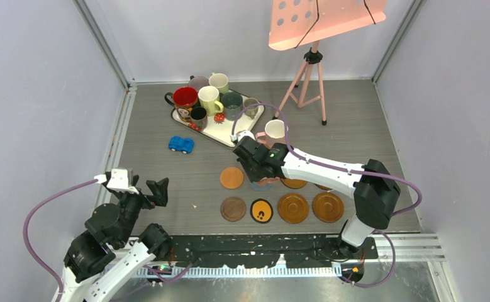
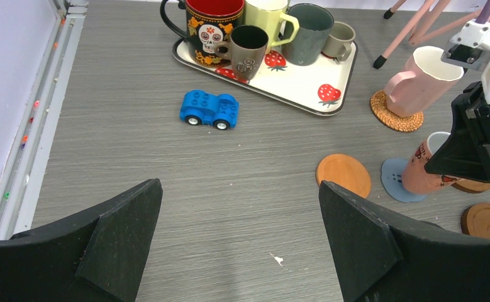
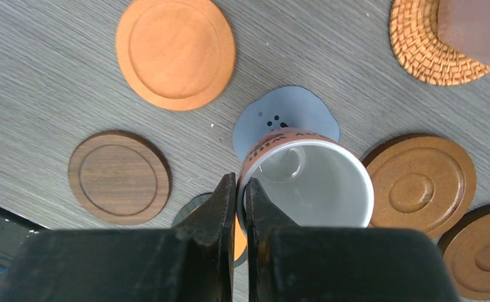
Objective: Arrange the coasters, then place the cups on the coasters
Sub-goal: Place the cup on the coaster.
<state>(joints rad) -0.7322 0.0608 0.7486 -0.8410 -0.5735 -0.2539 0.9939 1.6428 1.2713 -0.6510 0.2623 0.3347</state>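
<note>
Table (image 1: 160, 170): grey wood-grain, with the working zone in the middle.

Right arm (image 1: 330, 171) reaches across to the centre. The left arm sits low by its base. The left gripper (image 2: 239, 189) has its jaws wide apart and carries nothing.

Strawberry tray (image 2: 292, 82) is at the far side and holds several cups waiting their turn. A plain pink cup (image 2: 418, 82) stands on the woven coaster (image 2: 396, 113) just beside the tray.

Step in hand, as I judge it: seating the printed pink cup (image 3: 308, 182) on the blue coaster (image 3: 286, 116). The right gripper (image 3: 241, 185) is clamped on the cup's wall at the rim, one finger inside and one outside. From the left wrist view the cup leans, and its foot sits toward one side of the disc, not its middle. I cannot tell whether the foot bears flat.

Plan to do it well:
- Bring the cup upright.
- Nudge it toward the coaster's centre.
- Lower until the foot rests flat.
- Part the fingers slowly.
- Lift straight up so the inner finger does not drag the rim and tip the cup.

Watch the neighbours. A glossy brown coaster (image 3: 421, 182) lies just beside the cup and the orange coaster (image 3: 175, 53) is near on the other side, so a sideways push could shift either.

Blue toy car (image 2: 209, 108): well apart, no concern.
</note>
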